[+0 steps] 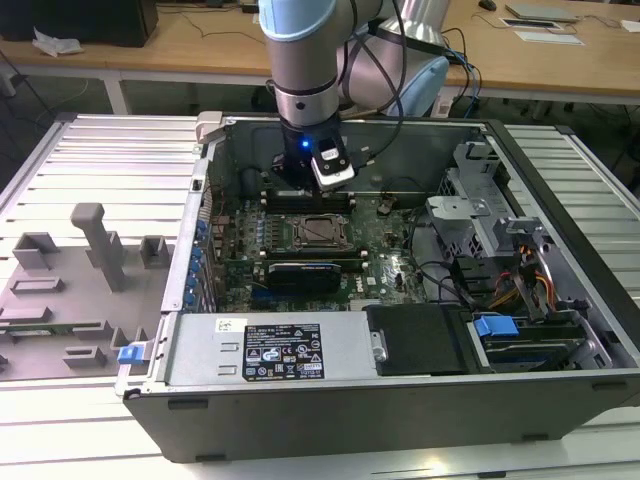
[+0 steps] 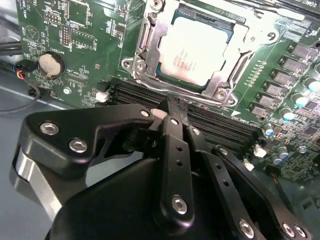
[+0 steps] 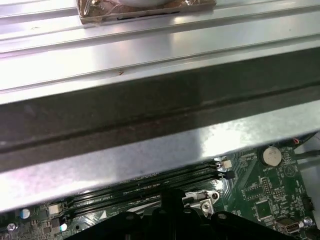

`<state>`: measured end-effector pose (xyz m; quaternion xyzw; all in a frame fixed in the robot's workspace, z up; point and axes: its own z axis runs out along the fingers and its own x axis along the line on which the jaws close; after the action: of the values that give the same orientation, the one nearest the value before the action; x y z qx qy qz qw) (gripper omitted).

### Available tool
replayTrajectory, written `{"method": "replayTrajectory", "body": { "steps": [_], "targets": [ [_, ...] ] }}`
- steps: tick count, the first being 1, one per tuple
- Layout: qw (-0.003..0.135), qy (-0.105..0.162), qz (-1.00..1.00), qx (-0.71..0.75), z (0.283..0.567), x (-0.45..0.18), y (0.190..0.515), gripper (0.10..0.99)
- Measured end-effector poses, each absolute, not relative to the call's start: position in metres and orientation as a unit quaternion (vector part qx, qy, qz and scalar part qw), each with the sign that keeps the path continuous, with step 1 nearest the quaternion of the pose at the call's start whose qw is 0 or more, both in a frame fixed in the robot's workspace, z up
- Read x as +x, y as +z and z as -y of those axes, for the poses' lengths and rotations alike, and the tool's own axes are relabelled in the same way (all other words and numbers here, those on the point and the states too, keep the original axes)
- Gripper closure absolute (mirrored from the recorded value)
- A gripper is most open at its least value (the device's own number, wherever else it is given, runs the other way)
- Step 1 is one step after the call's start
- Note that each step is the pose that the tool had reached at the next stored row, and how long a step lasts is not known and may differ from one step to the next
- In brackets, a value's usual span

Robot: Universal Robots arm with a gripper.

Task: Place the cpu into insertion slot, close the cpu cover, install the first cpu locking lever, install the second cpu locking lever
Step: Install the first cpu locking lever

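The cpu [image 2: 196, 51] lies flat in the insertion slot [image 2: 212, 19], silver top up, with the cpu cover [image 2: 148, 44] lying down around it as a silver frame. In the exterior view the cpu [image 1: 318, 231] sits mid-motherboard. My gripper [image 2: 171, 106] is shut with nothing between its fingertips. It hovers over the black memory slots [image 2: 225, 127] just beside the socket. In the exterior view the gripper [image 1: 297, 188] hangs just behind the socket. A corner of the cover [image 3: 202, 201] peeks out beside the gripper's dark body [image 3: 172, 210] in the first wrist view.
The open computer case [image 1: 330, 405] lies on a slatted table. A long black expansion card [image 1: 305, 272] sits in front of the socket, drive bays and cables [image 1: 500, 270] at the exterior view's right. The case's metal wall [image 3: 150, 125] runs close behind the gripper. A grey fixture tray [image 1: 70, 290] lies at the left.
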<state>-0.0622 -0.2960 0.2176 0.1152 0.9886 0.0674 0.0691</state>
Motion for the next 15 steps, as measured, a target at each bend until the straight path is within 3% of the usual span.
{"method": "replayTrajectory", "body": {
  "steps": [15],
  "targets": [
    [0.074,0.022,-0.991,0.112,0.3031,-0.0624,0.2195,0.98]
  ]
}}
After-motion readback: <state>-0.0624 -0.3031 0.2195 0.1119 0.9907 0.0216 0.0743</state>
